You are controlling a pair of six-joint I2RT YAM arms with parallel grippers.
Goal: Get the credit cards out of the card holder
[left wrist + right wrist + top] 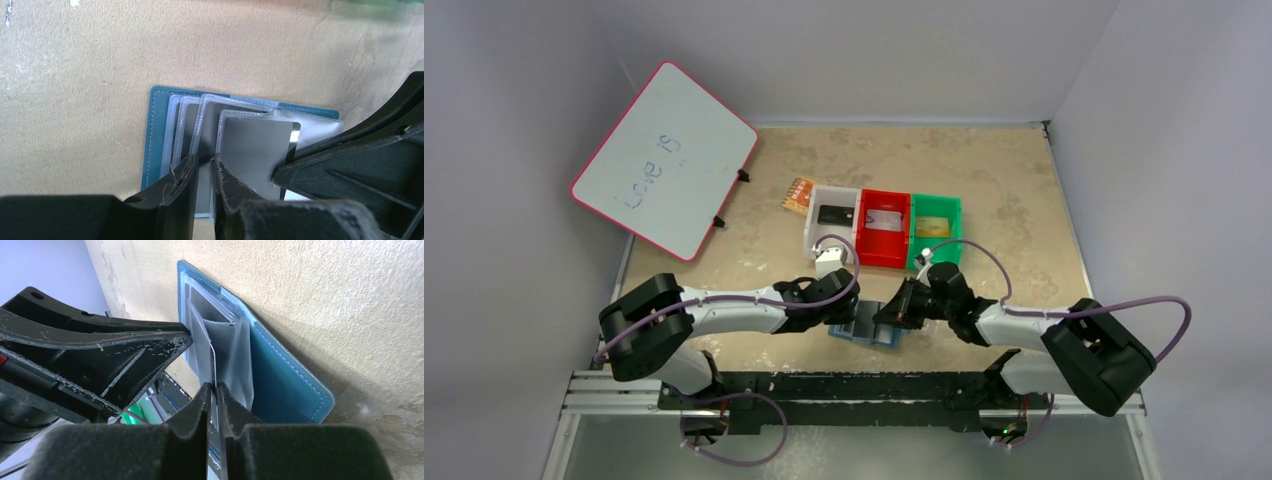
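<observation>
The blue card holder (869,336) lies open on the table between both grippers. In the left wrist view the card holder (157,130) shows its clear pocket sleeves fanned up. My left gripper (205,161) is shut on one clear sleeve and pins the holder. A silver-grey credit card (255,145) sticks partly out of a sleeve. My right gripper (216,386) is shut on the edge of this card (205,355), above the holder (285,380). In the top view the left gripper (849,318) and the right gripper (886,315) nearly touch over the holder.
Three bins stand behind the grippers: a white bin (812,228) with a black card, a red bin (886,258) with a silver card, a green bin (936,202) with a gold card. An orange patterned square (799,193) lies beside the white bin. A whiteboard (664,160) leans at the back left.
</observation>
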